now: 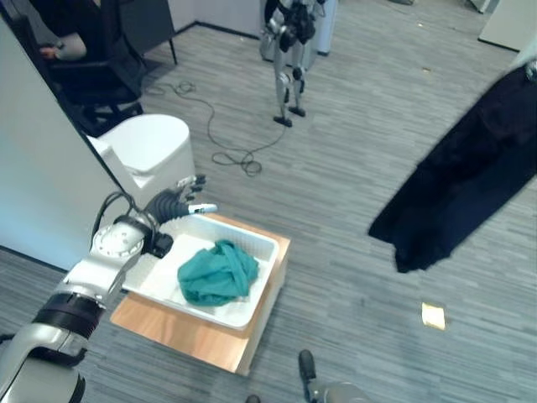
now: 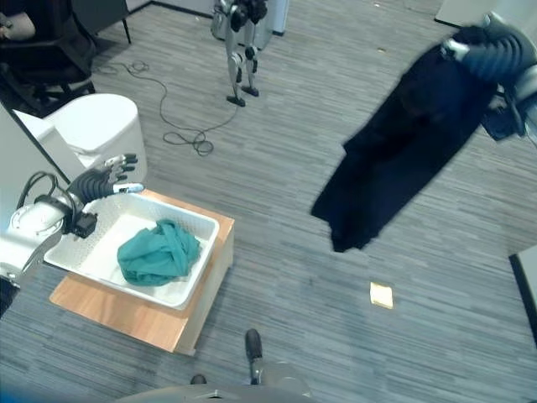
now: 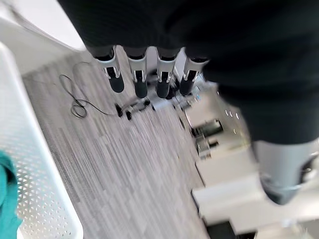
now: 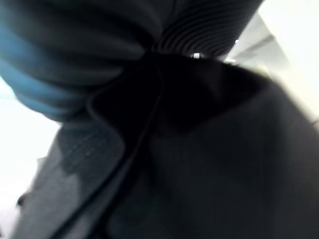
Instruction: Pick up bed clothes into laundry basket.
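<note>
Now the right hand (image 2: 491, 50), up at two o'clock in the head views, has its fingers bunched into the top of a dark garment (image 2: 394, 138), so the cloth hangs in the air well clear of the floor (image 2: 277, 210). The basket (image 1: 256, 311) sits on a low wooden stand (image 1: 189, 336) at seven o'clock, with a teal cloth (image 1: 216, 271) already in it. The left hand (image 1: 180, 204) hovers by the basket's far rim with fingers straight, holding nothing. To do this step well, I'd carry the garment over until its low end hangs above the basket, then lower it so it folds in rather than drapes over the rim. Its long axis slants from one o'clock down towards seven, loose end lowest.
</note>
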You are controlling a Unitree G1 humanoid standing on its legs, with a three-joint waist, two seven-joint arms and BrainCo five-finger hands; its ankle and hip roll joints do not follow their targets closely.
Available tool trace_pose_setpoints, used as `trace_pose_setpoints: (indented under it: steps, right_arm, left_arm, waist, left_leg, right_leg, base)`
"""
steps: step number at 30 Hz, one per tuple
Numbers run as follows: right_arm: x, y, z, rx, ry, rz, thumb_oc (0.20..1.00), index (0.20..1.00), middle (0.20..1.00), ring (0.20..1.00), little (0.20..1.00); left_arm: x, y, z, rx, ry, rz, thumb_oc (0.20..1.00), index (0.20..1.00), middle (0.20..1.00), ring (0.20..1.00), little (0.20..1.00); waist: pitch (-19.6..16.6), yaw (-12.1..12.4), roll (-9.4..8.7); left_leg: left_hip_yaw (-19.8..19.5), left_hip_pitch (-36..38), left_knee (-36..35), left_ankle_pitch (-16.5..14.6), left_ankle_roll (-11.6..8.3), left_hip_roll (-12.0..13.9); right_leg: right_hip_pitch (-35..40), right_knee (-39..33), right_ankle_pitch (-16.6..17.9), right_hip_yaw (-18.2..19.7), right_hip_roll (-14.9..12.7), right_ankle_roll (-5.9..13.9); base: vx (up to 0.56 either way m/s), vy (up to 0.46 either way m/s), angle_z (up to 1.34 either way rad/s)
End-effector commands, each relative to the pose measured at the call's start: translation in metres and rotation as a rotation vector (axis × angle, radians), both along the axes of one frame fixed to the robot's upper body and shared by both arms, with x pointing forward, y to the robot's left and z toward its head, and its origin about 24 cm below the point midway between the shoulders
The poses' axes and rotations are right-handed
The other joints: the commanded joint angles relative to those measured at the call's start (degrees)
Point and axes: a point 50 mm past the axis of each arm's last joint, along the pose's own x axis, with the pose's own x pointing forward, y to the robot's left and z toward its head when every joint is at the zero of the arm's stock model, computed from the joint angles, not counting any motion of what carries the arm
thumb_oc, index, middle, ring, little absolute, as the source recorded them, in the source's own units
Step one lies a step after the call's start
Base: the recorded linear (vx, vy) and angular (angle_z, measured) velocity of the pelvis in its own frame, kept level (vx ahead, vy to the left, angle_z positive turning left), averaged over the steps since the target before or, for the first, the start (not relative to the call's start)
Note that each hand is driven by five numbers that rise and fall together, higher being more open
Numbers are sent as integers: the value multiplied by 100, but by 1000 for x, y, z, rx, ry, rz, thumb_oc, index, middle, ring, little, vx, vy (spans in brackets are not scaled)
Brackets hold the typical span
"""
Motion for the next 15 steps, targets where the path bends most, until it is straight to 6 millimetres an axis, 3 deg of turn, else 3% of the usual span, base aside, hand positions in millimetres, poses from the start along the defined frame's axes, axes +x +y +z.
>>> trace_pose_setpoints:
  steps: [1,6,7,8,9,15]
  right_arm:
    - [-22,12,67,-41,-253,3,200,200,200,200,200]
    - [-14,50,90,-43,-279,120,200,200,200,200,200]
    - [-12,70,92,-34,-276,206,200,200,200,200,200]
    - [-12,70,93,-34,-276,206,200,200,200,200,200]
    - [-11,87,90,-47,-255,272,200,200,200,200,200]
    - [-9,122,86,-127,-198,371,200,200,200,200,200]
  left_arm:
    - [1,-5,19,43,-102,-42,1000,1000,1000,1000,1000]
    - [5,-23,2,13,-67,-84,1000,1000,1000,1000,1000]
    - [8,-31,-2,41,-60,-102,1000,1000,1000,1000,1000]
    - [9,-31,-2,41,-61,-102,1000,1000,1000,1000,1000]
    - [11,-36,1,57,-72,-118,1000,1000,1000,1000,1000]
    - [15,-50,6,57,-97,-161,1000,1000,1000,1000,1000]
  waist:
    - [-127,5,128]
    - [-151,-38,155]
    - [-159,-38,145]
    - [-159,-36,148]
    - [-159,-33,125]
    - [-149,-17,52]
  left_leg:
    - [116,-239,-237,362,-161,334]
    - [167,-234,-237,368,-160,347]
    - [175,-240,-237,371,-158,350]
    - [174,-241,-237,371,-158,350]
    - [174,-249,-237,381,-156,353]
    - [160,-264,-237,401,-153,346]
  right_leg:
    - [354,69,-692,23,-55,482]
    - [339,69,-661,71,-37,477]
    - [335,69,-656,85,-41,473]
    - [334,69,-656,85,-41,473]
    - [328,69,-650,87,-44,469]
    - [323,69,-642,70,-43,462]
  base:
    - [-17,22,-5]
    - [-9,4,-10]
    - [0,0,0]
    - [-21,8,-4]
    - [-13,3,-5]
    - [-8,-2,1]
